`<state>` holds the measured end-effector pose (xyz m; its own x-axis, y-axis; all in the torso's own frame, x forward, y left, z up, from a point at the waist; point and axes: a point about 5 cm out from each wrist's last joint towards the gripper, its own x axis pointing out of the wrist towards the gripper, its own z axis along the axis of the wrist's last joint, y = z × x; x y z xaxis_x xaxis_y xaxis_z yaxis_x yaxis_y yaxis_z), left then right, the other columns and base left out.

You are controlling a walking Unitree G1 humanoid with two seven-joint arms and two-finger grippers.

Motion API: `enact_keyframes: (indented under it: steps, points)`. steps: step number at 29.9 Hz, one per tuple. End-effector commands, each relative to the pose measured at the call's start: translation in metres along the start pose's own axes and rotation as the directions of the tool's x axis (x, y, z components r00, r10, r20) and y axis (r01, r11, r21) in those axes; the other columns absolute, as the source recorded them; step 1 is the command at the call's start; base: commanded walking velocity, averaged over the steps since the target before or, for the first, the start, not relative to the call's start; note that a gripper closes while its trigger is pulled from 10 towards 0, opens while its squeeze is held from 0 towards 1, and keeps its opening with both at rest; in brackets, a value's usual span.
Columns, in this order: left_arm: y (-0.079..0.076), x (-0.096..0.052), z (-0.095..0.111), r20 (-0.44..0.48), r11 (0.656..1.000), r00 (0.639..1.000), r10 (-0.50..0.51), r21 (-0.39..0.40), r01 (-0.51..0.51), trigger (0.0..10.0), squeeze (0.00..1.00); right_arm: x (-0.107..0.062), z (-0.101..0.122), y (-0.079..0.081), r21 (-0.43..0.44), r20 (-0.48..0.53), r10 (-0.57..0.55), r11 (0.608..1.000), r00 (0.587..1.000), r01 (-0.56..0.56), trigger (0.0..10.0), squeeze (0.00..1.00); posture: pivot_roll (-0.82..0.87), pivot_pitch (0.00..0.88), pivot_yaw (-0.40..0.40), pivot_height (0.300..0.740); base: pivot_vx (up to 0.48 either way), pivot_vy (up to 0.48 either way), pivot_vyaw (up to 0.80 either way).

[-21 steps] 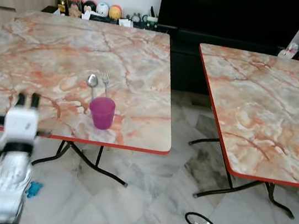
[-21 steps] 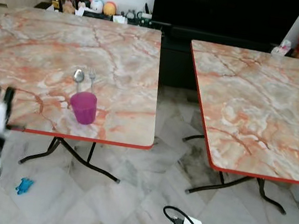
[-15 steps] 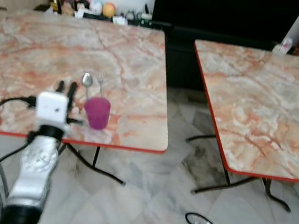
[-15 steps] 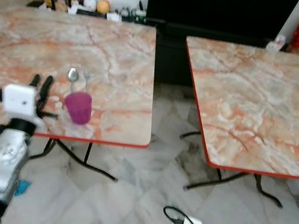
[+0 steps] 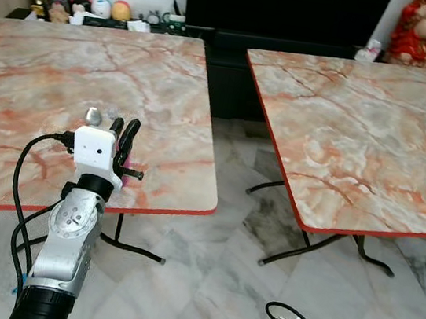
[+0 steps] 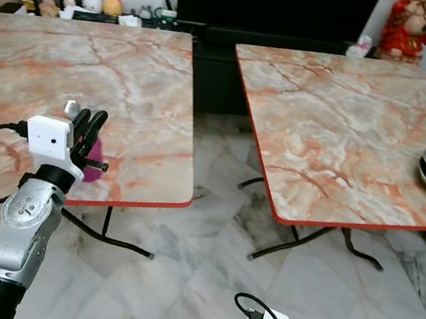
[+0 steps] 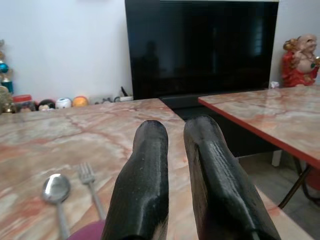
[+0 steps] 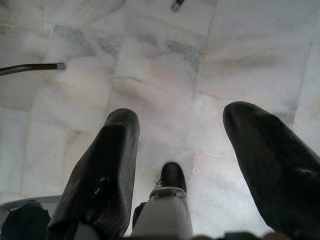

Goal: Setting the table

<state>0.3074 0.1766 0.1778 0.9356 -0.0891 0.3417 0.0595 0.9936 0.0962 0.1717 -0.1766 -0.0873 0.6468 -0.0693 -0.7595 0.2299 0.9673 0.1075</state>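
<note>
Two marble tabletops stood side by side. On the left one, the left end effector hovered partly open just above a purple cup, spoon and fork lying beyond. The right end effector hung released over the floor.

- My left arm is silver, round-jointed, ending in a white box.
- A black cable loops beside it.
- My left gripper has two long black fingers.
</note>
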Motion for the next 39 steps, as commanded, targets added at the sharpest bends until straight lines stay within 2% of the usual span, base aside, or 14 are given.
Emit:
enact_keyframes:
  steps: [1, 8, 27, 34, 39]
  points:
    - [-0.001, 0.005, 0.010, 0.034, 1.000, 0.999, -0.011, 0.000, 0.011, 10.0, 0.00, 0.000, -0.002, 0.001, 0.004, -0.010, 0.001, 1.000, 1.000, -0.001, 10.0, 0.00, 0.14, 0.000, -0.040, 0.740, 0.000, 0.000, -0.69]
    - [-0.002, 0.007, 0.012, 0.031, 1.000, 0.999, -0.014, -0.013, 0.014, 10.0, 0.00, 0.000, -0.003, 0.002, -0.002, -0.013, 0.005, 1.000, 1.000, -0.005, 10.0, 0.00, 0.15, 0.000, -0.042, 0.740, 0.000, 0.332, -0.69]
    - [-0.003, 0.009, 0.020, 0.054, 1.000, 0.998, -0.014, -0.013, 0.015, 10.0, 0.00, 0.001, 0.000, 0.005, -0.002, 0.000, 0.018, 1.000, 1.000, -0.018, 10.0, 0.00, 0.15, 0.000, -0.045, 0.740, 0.000, 0.000, -0.68]
    - [-0.004, 0.010, 0.025, 0.071, 1.000, 0.997, -0.017, -0.008, 0.018, 10.0, 0.00, 0.001, 0.002, 0.007, -0.005, 0.015, 0.023, 1.000, 1.000, -0.023, 10.0, 0.00, 0.16, 0.000, -0.045, 0.740, 0.000, 0.000, 0.00]
    - [-0.004, 0.010, 0.022, 0.060, 1.000, 0.998, -0.024, -0.005, 0.024, 10.0, 0.00, 0.001, 0.002, 0.008, -0.004, 0.014, 0.025, 1.000, 1.000, -0.025, 10.0, 0.00, 0.16, 0.000, -0.043, 0.740, 0.000, 0.000, 0.00]
